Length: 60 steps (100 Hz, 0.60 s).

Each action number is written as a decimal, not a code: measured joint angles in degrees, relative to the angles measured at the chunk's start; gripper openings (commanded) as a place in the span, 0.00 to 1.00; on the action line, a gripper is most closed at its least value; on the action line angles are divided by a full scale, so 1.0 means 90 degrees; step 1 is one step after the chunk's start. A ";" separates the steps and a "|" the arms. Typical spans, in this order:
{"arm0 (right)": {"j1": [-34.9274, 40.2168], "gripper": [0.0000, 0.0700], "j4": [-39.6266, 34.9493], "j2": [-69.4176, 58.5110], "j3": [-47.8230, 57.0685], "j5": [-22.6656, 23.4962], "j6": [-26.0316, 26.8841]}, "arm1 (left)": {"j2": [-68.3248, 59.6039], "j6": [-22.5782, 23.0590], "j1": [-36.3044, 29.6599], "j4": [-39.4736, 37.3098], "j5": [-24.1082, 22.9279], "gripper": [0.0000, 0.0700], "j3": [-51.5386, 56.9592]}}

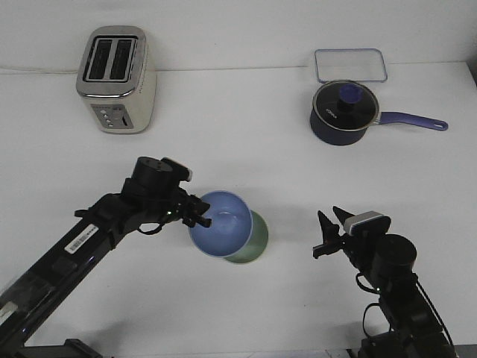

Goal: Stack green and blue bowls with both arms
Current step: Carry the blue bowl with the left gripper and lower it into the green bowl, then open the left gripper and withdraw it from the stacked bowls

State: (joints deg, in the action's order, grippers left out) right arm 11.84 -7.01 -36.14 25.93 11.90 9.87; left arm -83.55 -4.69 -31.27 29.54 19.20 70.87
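The periwinkle blue bowl [220, 224] is tilted, its opening facing up and toward me, directly over the pale green bowl [255, 242]. Only the right and lower side of the green bowl shows from behind it. I cannot tell whether the two bowls touch. My left gripper [198, 216] is at the blue bowl's left rim and looks shut on it. My right gripper [332, 226] is open and empty, low over the table to the right of the bowls, about a bowl's width away.
A cream and silver toaster [115, 80] stands at the back left. A dark blue lidded saucepan [344, 113] with its handle pointing right stands at the back right, with a clear shallow container [350, 65] behind it.
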 measured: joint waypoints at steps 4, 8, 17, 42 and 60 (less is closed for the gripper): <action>0.0000 0.38 0.0000 0.0000 0.0000 0.0000 0.0000 | -0.0165 -0.0024 -0.0104 -0.0017 -0.0027 0.02 0.0000; 0.0000 0.38 0.0000 0.0000 0.0000 0.0000 0.0000 | -0.0338 -0.0041 -0.0197 -0.0080 -0.0068 0.02 0.0000; 0.0000 0.38 0.0000 0.0000 0.0000 0.0000 0.0000 | -0.0690 -0.0046 -0.0369 -0.0304 -0.0119 0.02 0.0000; 0.0000 0.38 0.0000 0.0000 0.0000 0.0000 0.0005 | -0.1137 -0.0075 -0.0491 -0.0602 -0.0146 0.54 0.0000; 0.0000 0.38 0.0000 0.0000 0.0000 0.0000 0.0005 | -0.1120 -0.0066 -0.0508 -0.0617 -0.0141 0.84 0.0000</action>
State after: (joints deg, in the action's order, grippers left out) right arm 11.84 -7.01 -36.14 25.93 11.90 9.91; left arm -93.62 -5.28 -35.83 23.99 17.93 70.87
